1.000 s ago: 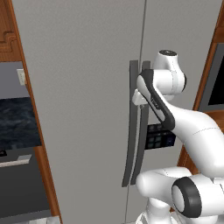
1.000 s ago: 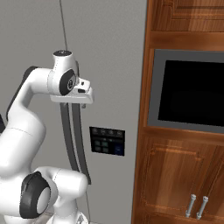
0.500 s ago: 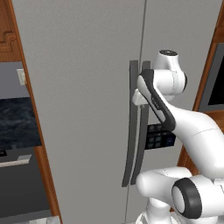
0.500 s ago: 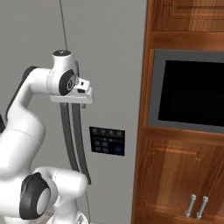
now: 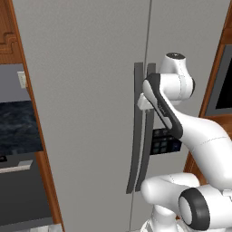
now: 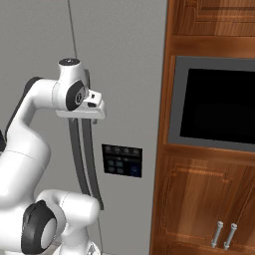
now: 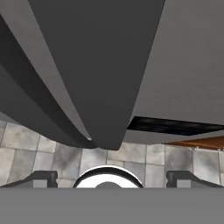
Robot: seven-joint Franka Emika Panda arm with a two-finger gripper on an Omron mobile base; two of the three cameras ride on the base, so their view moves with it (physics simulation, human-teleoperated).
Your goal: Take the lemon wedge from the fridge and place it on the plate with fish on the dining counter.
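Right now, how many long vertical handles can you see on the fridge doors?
2. The left door's handle and the right door's handle run side by side along the seam where the closed doors meet, with the pincer at their upper part.

Down low, a pale grey tiled floor [image 7: 144, 159] spreads beneath everything, stone-look squares with dark grout, and the fridge [image 5: 86, 90] stands right on it, tall, light grey, both doors closed. In the hand view the fridge's front and its dark handles show above those tiles. To the right of the fridge, a brown wooden cabinet [image 6: 204, 199] runs down toward the floor as well, its foot out of frame. On the fridge's left, a wooden side panel [image 5: 43, 167] drops to a pale strip of floor at the bottom edge.
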